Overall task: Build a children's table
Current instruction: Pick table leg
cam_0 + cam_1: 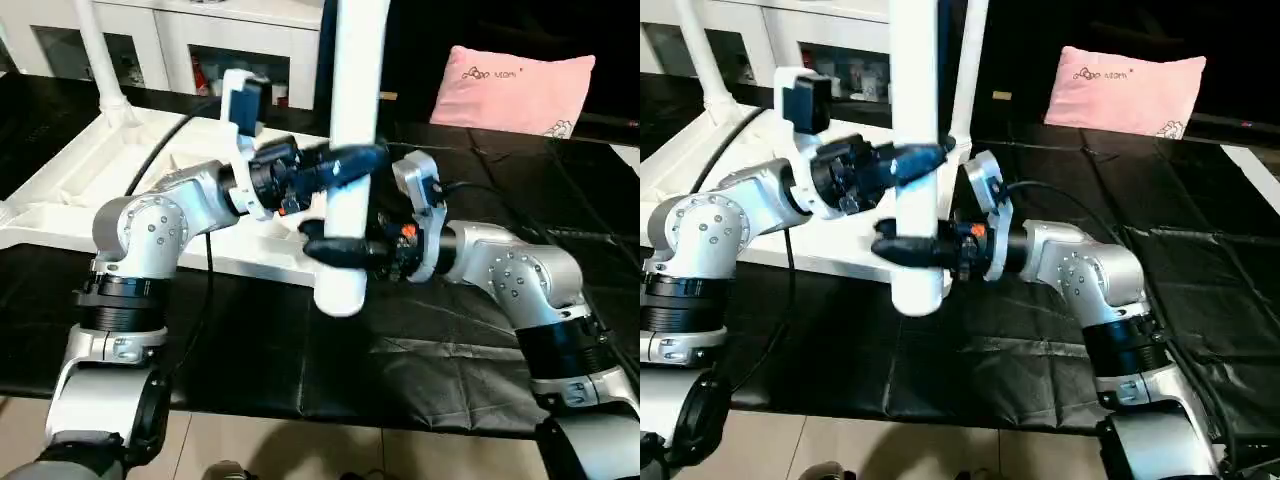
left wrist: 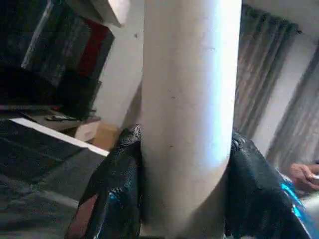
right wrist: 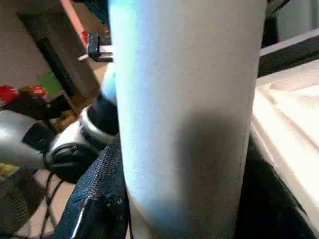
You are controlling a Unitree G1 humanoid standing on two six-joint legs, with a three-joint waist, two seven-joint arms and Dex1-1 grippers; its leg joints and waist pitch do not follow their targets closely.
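Both the left tool (image 1: 352, 163) and the right tool (image 1: 335, 250) clamp one upright leg (image 1: 350, 140); uneven pulling could tilt it against the tabletop (image 1: 90, 170)

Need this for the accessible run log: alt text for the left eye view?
Both grippers, left gripper above right gripper, clamp one upright white table leg over a black mat. Behind it lie the upturned white tabletop, a fitted leg and a pink pillow.

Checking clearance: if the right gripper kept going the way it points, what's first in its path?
The leg itself: the right gripper is already shut around it. Past that, probably the left arm, though depth is unclear.
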